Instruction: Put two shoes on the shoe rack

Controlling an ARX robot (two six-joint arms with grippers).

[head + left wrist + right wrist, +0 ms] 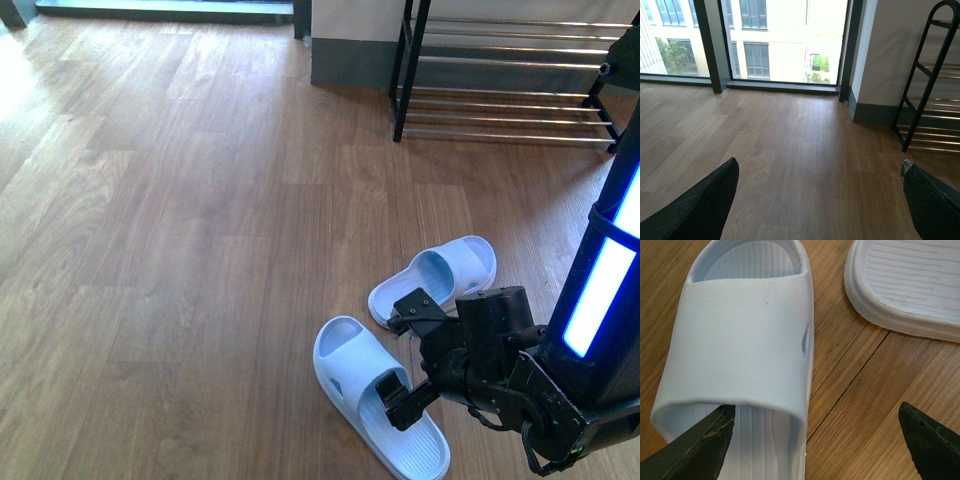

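Two pale blue slide sandals lie on the wooden floor: the near one (pixel 350 370) (pixel 740 340) and the far one (pixel 445 275) (pixel 910 285), almost touching at an angle. My right gripper (pixel 408 352) (pixel 816 412) is open, low over the near slide. One finger (pixel 705 445) sits inside the footbed at the strap's rim, while the other hangs over bare floor between the two slides. The shoe rack (pixel 405 80) (pixel 920 100) stands at the back right with chrome rods and a black frame. My left gripper (pixel 820 165) is open above bare floor, holding nothing. No grey sneakers show.
A grey skirting and wall corner (pixel 345 65) (pixel 875 112) stand just left of the rack. A floor-to-ceiling window (pixel 775 40) runs along the back. The robot's black column with lit blue strips (pixel 600 290) rises at the right edge.
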